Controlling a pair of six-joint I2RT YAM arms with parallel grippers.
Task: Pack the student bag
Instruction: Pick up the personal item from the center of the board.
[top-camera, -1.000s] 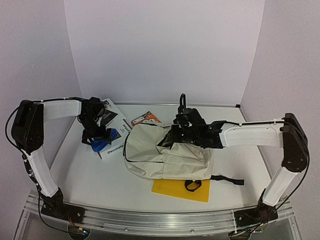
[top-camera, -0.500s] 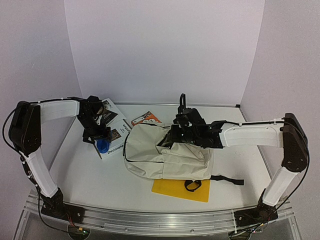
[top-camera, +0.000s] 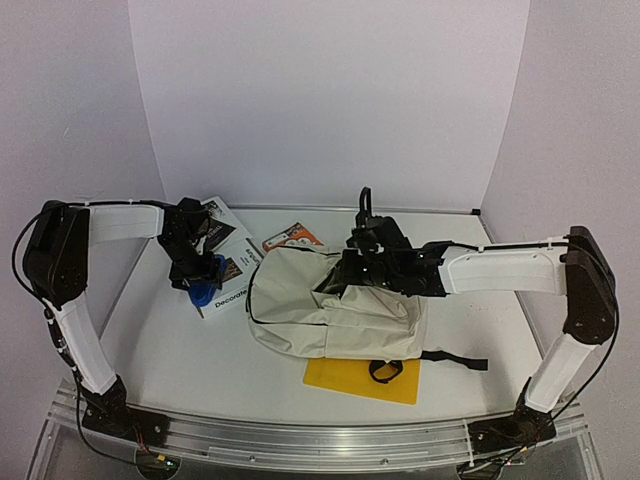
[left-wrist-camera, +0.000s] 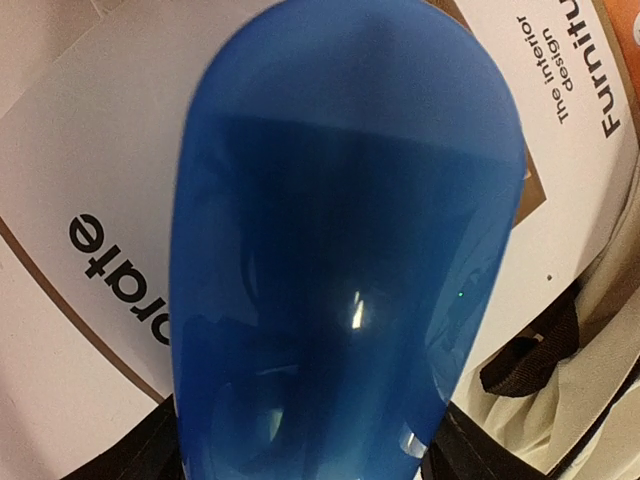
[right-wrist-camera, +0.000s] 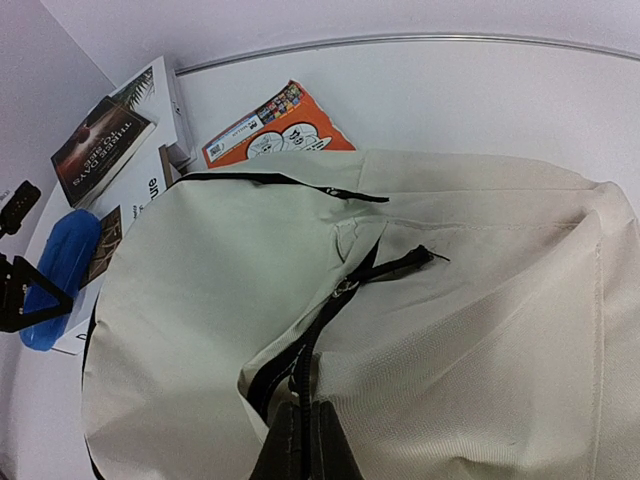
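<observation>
Loading proceeding: left pincer (top-camera: 201, 277) is clamping blue case (left-wrist-camera: 340, 250), right pincer (right-wrist-camera: 300, 440) is pinching student bag (top-camera: 320, 315) at its zip edge; next likely calls for carrying case into opening.

Student bag (top-camera: 320, 310) cream, trimmed in black, case (left-wrist-camera: 340, 250) glossy blue, near sheet (top-camera: 340, 382) plain yellow, far booklet (top-camera: 292, 238) orange, book (left-wrist-camera: 100, 140) white, lettered in black.

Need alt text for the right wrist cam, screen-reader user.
The cream student bag fills most of the frame, its black zipper running up from the right gripper, which pinches the bag's opening edge at bottom centre. Behind it lie an orange booklet and books; a blue case is at far left.
</observation>
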